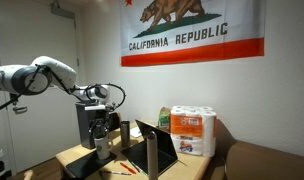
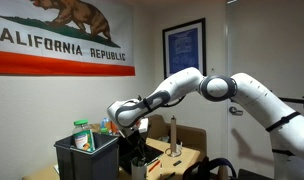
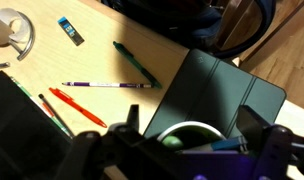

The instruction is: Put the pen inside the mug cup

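Nearest the wrist camera sat the gripper [image 3: 189, 142], its two dark fingers standing wide apart at the bottom of the picture and clamped on nothing. Between them, directly below, showed the pale round rim of the mug cup [image 3: 192, 125] — so the jaws hung straight over its mouth. The cup looked whitish and its handle was hidden. A bluish sliver [image 3: 228, 146] lay at the rim's right side. It may have been the end of a pen resting inside, but the blur did not let me tell.

Other pens lay loose on the wooden table [image 3: 102, 50], up and to the left of the jaws and well apart from them. A white-and-purple pen [image 3: 107, 85] had its long axis almost level across the picture, a red pen [image 3: 70, 102] slanted beneath it, and a green pen [image 3: 137, 63] slanted near the dark tablet case [image 3: 227, 90]. My judgement: if no pen was in the cup, the next reach would go toward that cluster — with the jaws turned across the chosen pen's length.
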{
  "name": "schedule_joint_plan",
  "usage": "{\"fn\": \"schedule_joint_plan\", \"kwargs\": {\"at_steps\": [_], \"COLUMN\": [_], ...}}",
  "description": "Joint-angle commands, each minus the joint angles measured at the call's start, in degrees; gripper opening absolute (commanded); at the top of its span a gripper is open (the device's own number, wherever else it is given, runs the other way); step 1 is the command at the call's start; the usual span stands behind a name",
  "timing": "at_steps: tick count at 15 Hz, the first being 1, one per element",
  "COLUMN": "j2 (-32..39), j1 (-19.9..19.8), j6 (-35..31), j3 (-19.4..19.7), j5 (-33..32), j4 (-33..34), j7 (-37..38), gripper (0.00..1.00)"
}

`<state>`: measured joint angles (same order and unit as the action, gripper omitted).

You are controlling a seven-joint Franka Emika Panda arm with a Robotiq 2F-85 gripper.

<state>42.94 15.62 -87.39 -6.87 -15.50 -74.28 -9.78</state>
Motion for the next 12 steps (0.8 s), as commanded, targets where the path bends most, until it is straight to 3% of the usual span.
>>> {"fn": "schedule_joint_plan", "kwargs": {"at_steps": [1,9,12], "j2": [-3.21,-12.54,-19.38], "j1": [-1.07,-3.77,-5.85], "j6": [-0.61,-3.85,-10.58], "j3": [-0.39,-0.78,-1.16], "j5": [1.29,5.63,11.60], "j4": [-1.48,-10.44,-17.52], "j7": [0.47,1.84,4.01], "gripper": [1.00,1.00,1.00]}}
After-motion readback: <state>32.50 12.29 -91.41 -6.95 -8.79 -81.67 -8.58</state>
